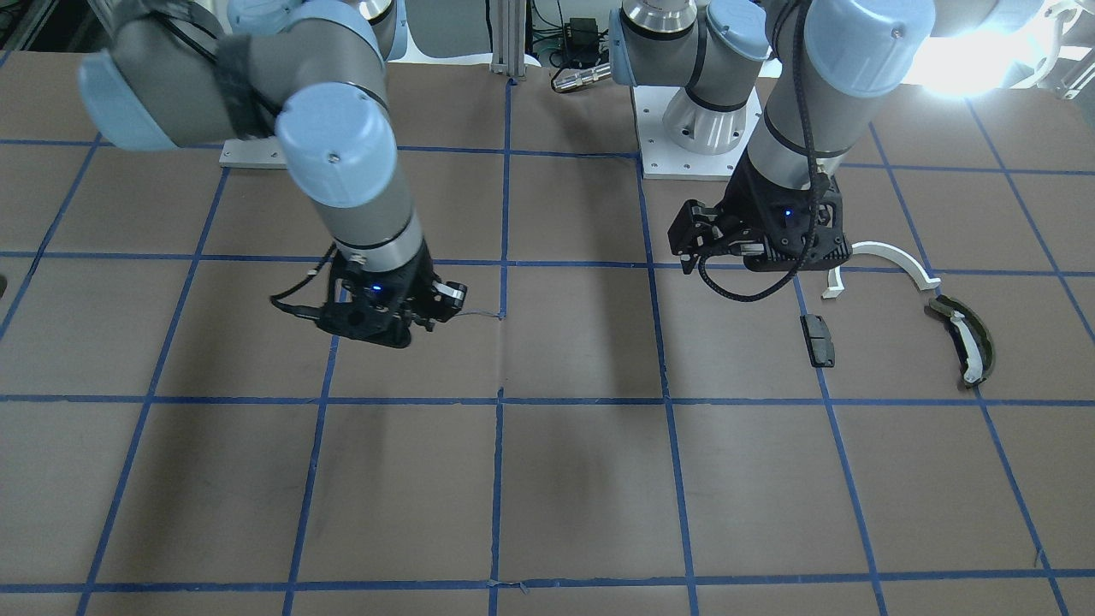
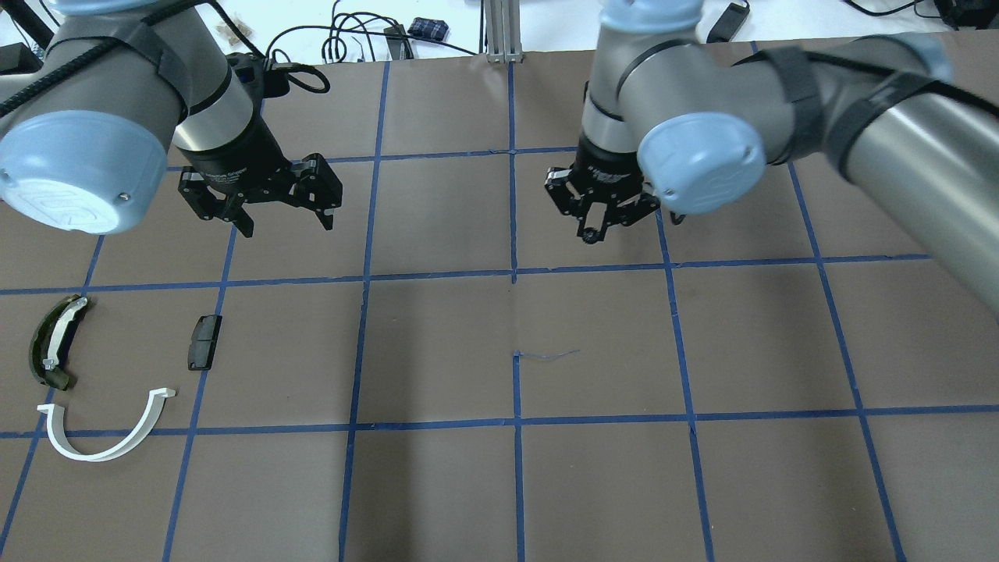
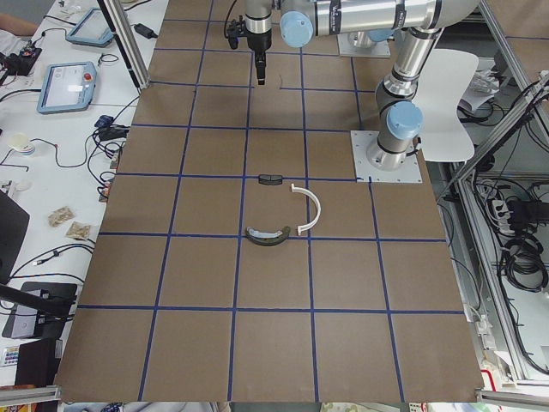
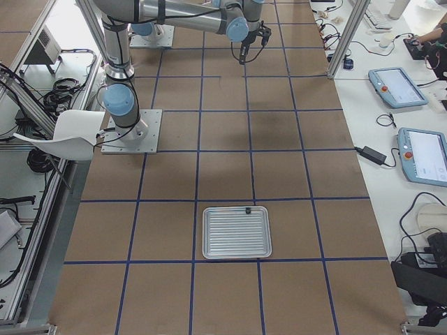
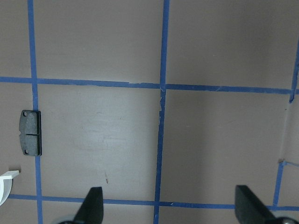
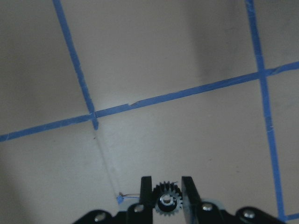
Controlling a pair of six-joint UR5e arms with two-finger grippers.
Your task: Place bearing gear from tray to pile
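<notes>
**A:** Where do we find the gear?

**B:** We see the gear pinched between the two narrow-set fingers of the right gripper, its teeth showing between them. It hangs clear of the table, just to the right of the middle tape line in the overhead view.

**A:** And the left gripper?

**B:** We see the left gripper with its fingers spread wide. It hovers over brown paper and blue tape lines, well apart from the right one.

**A:** Where do we place the pile?

**B:** The pile lies toward the robot's left end of the table, loose and scattered. We count a white half-ring, a green curved piece with a white insert, and a dark block. None of the three touches another. The dark block lies on a tape line and is the nearest of them to the left gripper. The half-ring lies on the robot's side of the other two.

**A:** And the tray?

**B:** We see the tray only from the right-hand side camera. It lies flat, ribbed and silver, well apart from both arms. A small dark speck sits near its far edge, and we cannot tell what that is.
</notes>
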